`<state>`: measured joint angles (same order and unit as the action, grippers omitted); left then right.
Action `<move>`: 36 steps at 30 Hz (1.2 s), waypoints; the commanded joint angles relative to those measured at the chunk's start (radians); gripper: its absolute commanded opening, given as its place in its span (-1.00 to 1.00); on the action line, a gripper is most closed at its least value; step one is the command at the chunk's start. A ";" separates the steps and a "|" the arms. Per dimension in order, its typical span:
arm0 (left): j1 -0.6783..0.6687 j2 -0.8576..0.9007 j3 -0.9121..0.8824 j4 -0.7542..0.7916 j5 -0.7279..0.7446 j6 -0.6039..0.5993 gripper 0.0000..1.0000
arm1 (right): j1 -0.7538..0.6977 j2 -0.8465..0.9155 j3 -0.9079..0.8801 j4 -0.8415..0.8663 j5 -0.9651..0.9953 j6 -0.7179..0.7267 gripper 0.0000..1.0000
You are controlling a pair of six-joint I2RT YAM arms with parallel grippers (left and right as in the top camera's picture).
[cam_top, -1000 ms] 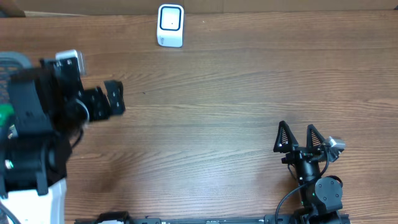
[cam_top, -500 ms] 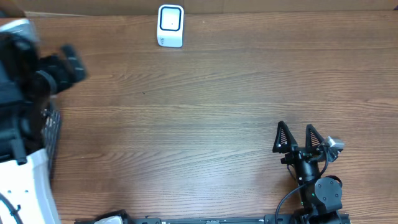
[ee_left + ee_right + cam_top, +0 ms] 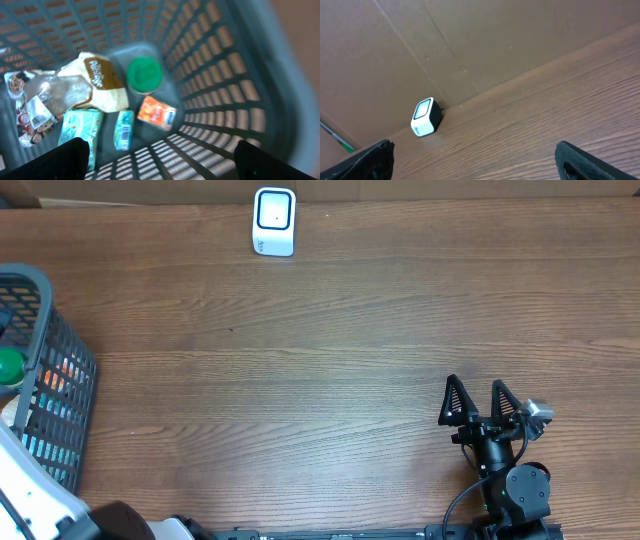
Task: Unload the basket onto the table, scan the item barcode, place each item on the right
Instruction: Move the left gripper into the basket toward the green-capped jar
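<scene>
As far as I can see, the task is only at its beginning, and nothing of it is done yet. No item is picked up: the items all lie on the bottom of the basket point(image 3: 60, 400) at the left edge of the desk point(image 3: 330, 360). The left tool point(image 3: 160, 152) hangs above the basket and looks down into it. Its fingers stand wide apart at the two lower corners of the wrist view, and there is nothing between them. Below it I see a jar point(image 3: 144, 75) with a green lid, an orange pack point(image 3: 157, 113) just beside the jar, a teal pack point(image 3: 124, 130) and a brown and cream bag point(image 3: 95, 80). This view is blurred, but I can make out a barcode on the small teal pack and one on a white label at the left. The scanner point(image 3: 273, 220) stands at the far edge of the desk, against the cardboard wall point(image 3: 470, 40), well apart from the basket and from both arms. The right tool point(image 3: 479, 402) rests near the front right of the desk, fully open and empty, and faces the scanner. In my judgement almost everything is left to do: to choose one item, grasp it, lift it out of the basket, carry it to the scanner and turn its barcode toward the scanner window.
</scene>
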<state>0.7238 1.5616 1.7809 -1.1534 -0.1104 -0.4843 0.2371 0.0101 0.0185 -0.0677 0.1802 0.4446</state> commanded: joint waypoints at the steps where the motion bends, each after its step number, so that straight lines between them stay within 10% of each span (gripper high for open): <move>1: 0.031 0.047 0.022 0.001 -0.024 0.033 0.89 | 0.005 -0.008 -0.011 0.005 -0.002 0.000 1.00; 36: 0.144 0.509 0.007 0.262 0.297 0.612 0.99 | 0.005 -0.008 -0.011 0.006 -0.002 0.000 1.00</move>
<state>0.8703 2.0300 1.7809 -0.9039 0.1417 0.0792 0.2371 0.0101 0.0185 -0.0685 0.1799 0.4450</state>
